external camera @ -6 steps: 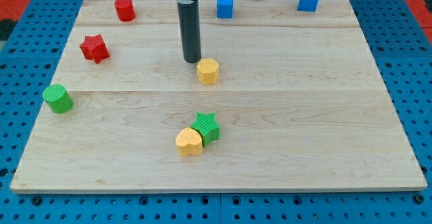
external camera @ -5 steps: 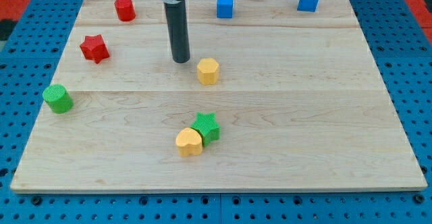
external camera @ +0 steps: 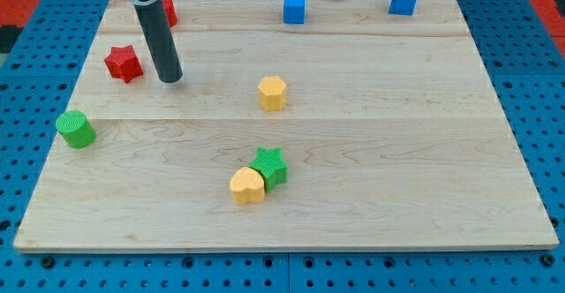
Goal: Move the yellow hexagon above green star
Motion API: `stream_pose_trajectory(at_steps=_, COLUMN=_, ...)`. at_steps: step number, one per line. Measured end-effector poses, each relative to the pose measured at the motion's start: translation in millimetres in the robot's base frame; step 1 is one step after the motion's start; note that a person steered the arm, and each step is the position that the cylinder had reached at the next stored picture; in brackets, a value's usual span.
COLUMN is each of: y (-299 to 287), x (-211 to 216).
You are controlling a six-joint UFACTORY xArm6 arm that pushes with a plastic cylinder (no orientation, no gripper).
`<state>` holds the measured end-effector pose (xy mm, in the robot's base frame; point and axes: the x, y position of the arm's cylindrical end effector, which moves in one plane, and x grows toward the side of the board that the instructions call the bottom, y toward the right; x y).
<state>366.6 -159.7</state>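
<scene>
The yellow hexagon (external camera: 272, 93) sits near the board's middle, above the green star (external camera: 270, 165) with a gap between them. A yellow heart (external camera: 247, 185) touches the green star's lower left side. My tip (external camera: 170, 78) stands on the board well to the left of the yellow hexagon, just right of the red star (external camera: 123, 63), touching neither.
A red cylinder (external camera: 169, 11) at the top left is partly hidden behind the rod. A green cylinder (external camera: 76, 129) stands near the left edge. A blue cube (external camera: 294, 7) and another blue block (external camera: 403, 0) sit along the top edge of the wooden board (external camera: 424, 152).
My tip has moved left, away from the yellow hexagon toward the red star. No block has moved.
</scene>
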Motion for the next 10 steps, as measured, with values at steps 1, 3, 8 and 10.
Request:
stream_pose_trajectory(at_steps=1, y=3, x=-5)
stream_pose_trajectory(at_steps=3, y=36, x=-24)
stream_pose_trajectory(at_steps=8, y=154, x=34)
stream_pose_trajectory(at_steps=10, y=187, x=48)
